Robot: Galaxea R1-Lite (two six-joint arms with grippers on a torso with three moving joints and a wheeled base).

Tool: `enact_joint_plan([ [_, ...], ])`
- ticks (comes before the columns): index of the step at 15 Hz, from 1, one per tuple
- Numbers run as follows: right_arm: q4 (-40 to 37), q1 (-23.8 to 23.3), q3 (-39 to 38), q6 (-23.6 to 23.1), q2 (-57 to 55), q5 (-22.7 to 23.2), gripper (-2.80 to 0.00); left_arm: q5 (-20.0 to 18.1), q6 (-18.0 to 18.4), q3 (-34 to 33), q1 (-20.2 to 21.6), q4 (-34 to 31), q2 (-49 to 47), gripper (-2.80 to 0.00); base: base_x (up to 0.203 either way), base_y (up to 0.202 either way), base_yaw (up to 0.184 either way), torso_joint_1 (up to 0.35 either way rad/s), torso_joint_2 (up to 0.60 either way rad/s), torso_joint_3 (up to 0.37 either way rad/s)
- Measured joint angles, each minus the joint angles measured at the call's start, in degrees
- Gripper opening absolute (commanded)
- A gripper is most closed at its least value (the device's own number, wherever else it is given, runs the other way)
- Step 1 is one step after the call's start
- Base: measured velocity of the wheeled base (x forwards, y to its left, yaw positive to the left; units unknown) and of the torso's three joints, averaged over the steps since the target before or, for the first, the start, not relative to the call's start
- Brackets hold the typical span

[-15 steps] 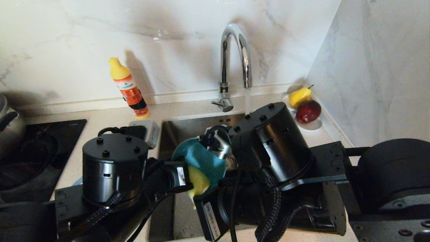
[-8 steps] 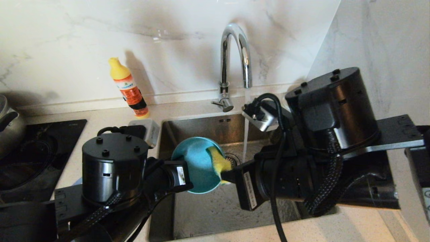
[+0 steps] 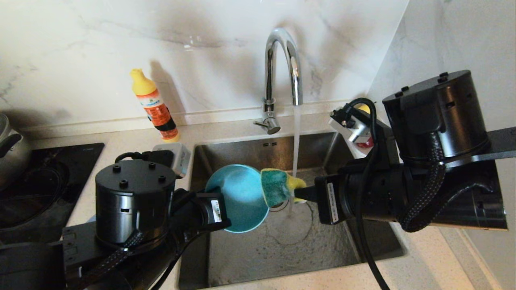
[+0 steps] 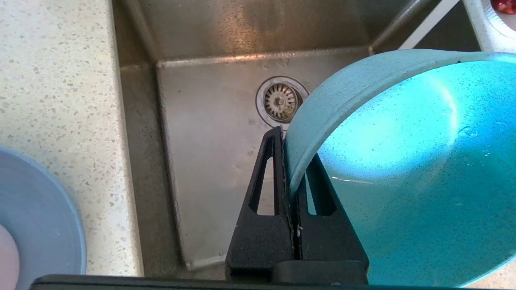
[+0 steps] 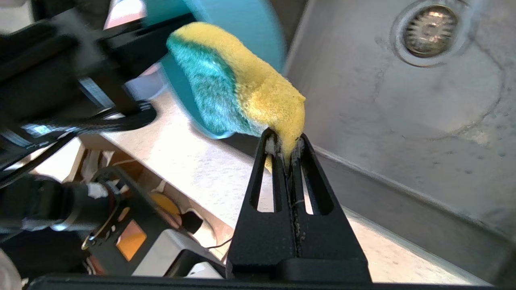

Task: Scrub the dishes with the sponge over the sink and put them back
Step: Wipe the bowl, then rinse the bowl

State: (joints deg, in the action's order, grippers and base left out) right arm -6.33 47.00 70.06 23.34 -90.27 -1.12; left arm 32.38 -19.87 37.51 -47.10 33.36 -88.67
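Note:
My left gripper [image 3: 225, 220] [image 4: 288, 161] is shut on the rim of the small teal bowl [image 3: 238, 197] [image 4: 403, 161], holding it tilted on edge above the sink [image 3: 250, 249] [image 4: 209, 161]. From the right, my right gripper [image 3: 301, 193] [image 5: 284, 139] is shut on the yellow end of the sponge [image 3: 278, 186] [image 5: 238, 80]. The sponge's green side sits at the bowl's right rim, close to the falling water; whether it touches the bowl I cannot tell. The grey-blue plate [image 4: 48, 225] lies on the counter left of the sink.
The chrome tap [image 3: 282, 64] runs a stream of water [image 3: 296, 137] into the basin near the drain strainer [image 4: 279, 99]. A yellow-capped orange bottle [image 3: 155, 106] stands at the back wall. A black hob [image 3: 40, 189] and a pot [image 3: 10, 149] are at the left.
My right arm has swung to the right and drawn the sponge out of the bowl's inside to its right rim, in front of the falling water. The left arm and the bowl have stayed still.

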Motion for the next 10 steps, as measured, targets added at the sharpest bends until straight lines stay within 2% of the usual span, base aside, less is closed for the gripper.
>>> enact_joint_plan([
  [3,-0.1,-1.8,-3.4,0.1,2.9,0.1,-2.80,-0.6,-1.5,0.3,0.0,-0.4,-0.4,-2.80,0.000,0.000,0.000,0.000,0.00,0.000],
  [6,-0.2,-2.8,-6.8,1.2,8.4,0.3,-2.80,-3.4,-1.7,0.9,0.0,-1.3,-1.8,-2.80,0.000,0.000,0.000,0.000,0.00,0.000],
  [8,-0.9,-3.7,-9.0,1.7,13.0,0.3,-2.80,-5.0,-2.7,3.2,0.0,-4.7,-3.8,-2.80,0.000,0.000,0.000,0.000,0.00,0.000],
  [10,-2.5,-5.2,-11.4,1.8,17.5,0.2,-2.80,-8.3,-5.9,7.4,0.1,-10.6,-6.0,-2.80,0.000,0.000,0.000,0.000,0.00,0.000],
])
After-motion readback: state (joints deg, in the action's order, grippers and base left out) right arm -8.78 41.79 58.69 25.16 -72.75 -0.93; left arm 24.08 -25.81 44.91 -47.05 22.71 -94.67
